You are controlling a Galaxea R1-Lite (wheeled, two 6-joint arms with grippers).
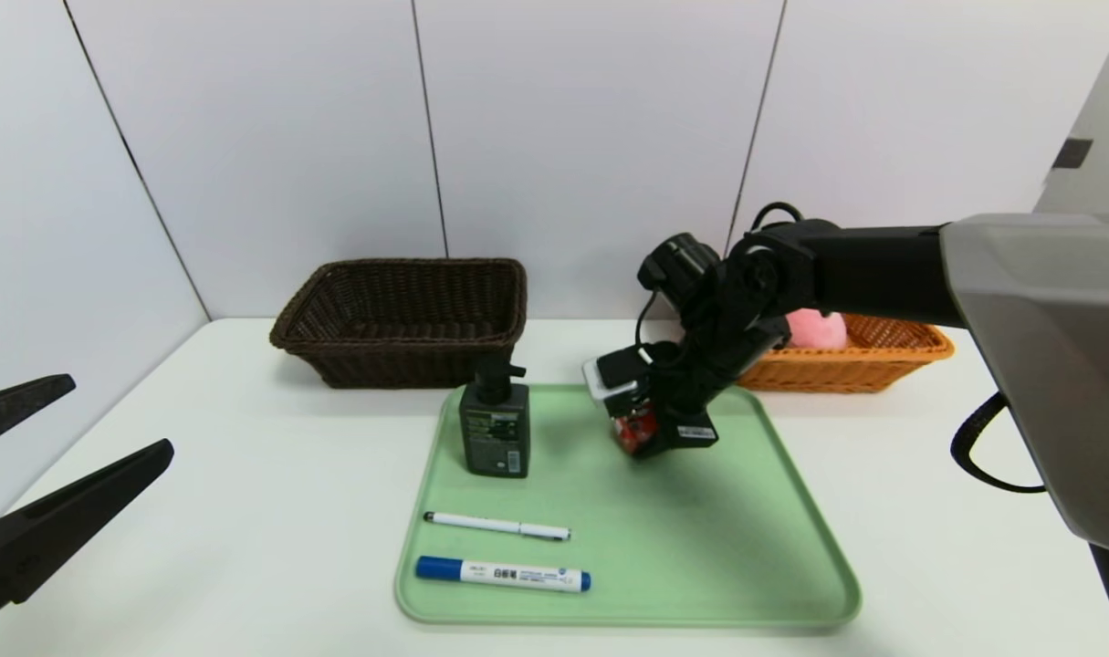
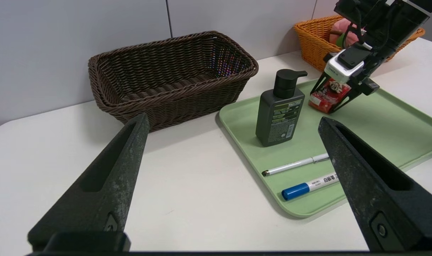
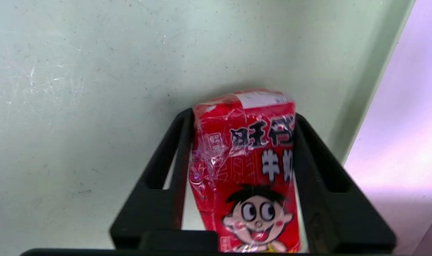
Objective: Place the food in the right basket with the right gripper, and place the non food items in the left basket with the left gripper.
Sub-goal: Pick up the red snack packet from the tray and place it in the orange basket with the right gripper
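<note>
My right gripper (image 1: pixel 641 440) reaches down over the back of the green tray (image 1: pixel 700 547), shut on the small red snack packet (image 3: pixel 244 160), with a finger pressed against each side of it. The pink plush peach (image 1: pixel 814 330) lies in the orange right basket (image 1: pixel 873 370), partly hidden behind my right arm. On the tray stand the dark pump bottle (image 1: pixel 495 438), the thin white pen (image 1: pixel 497 526) and the blue-capped marker (image 1: pixel 504 574). The dark brown left basket (image 1: pixel 399 356) holds nothing that I can see. My left gripper (image 1: pixel 116 418) hangs open at the near left, above the bare table.
The white table (image 1: pixel 244 511) ends at a white panelled wall just behind both baskets. The brown basket sits directly behind the pump bottle, and the orange basket sits off the tray's far right corner.
</note>
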